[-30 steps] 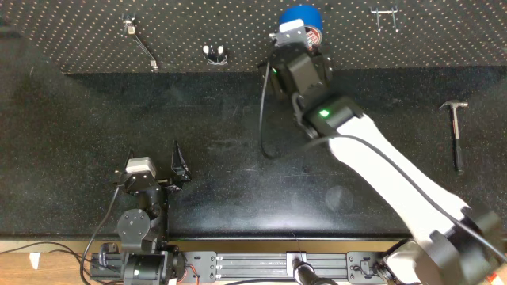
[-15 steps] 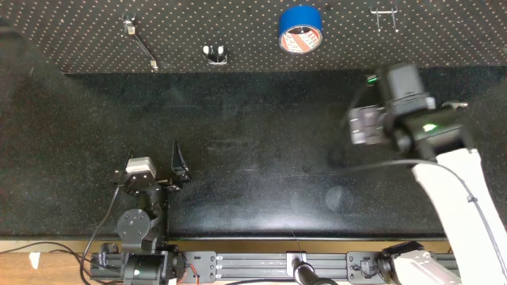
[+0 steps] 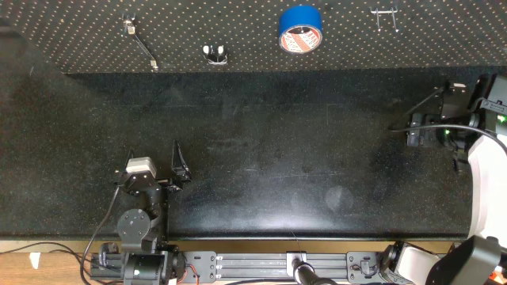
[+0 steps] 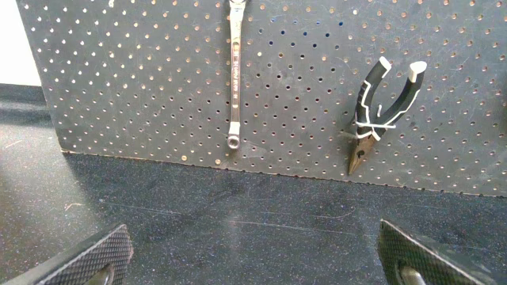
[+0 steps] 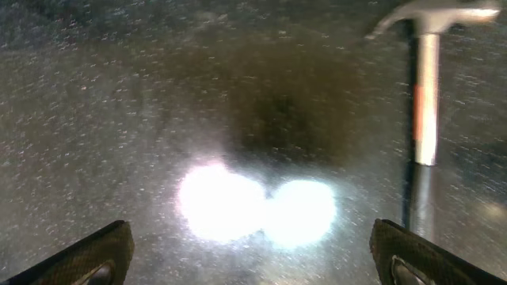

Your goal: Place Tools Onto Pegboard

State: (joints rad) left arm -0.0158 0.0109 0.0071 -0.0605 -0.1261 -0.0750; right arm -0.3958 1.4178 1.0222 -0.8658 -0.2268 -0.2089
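At the right edge of the top view, the right gripper (image 3: 412, 127) hangs over the black table (image 3: 261, 142), claw spread wide with nothing in it. In the right wrist view the hammer (image 5: 425, 103) lies flat on the table, its handle running towards one finger. It is not between the two fingers and nothing touches it. It is not on the board.

Lower left of the top view, the left gripper (image 3: 179, 162) sits close to its base. Its claw is also wide open and empty, and it faces the pegboard (image 3: 79, 32). The pegboard runs along the top of the frame. On it hang a wrench (image 3: 141, 41) at upper left, pliers (image 3: 215, 54) just right of it, a blue tape roll (image 3: 300, 29) at top centre and a metal hook (image 3: 385, 17) at upper right.
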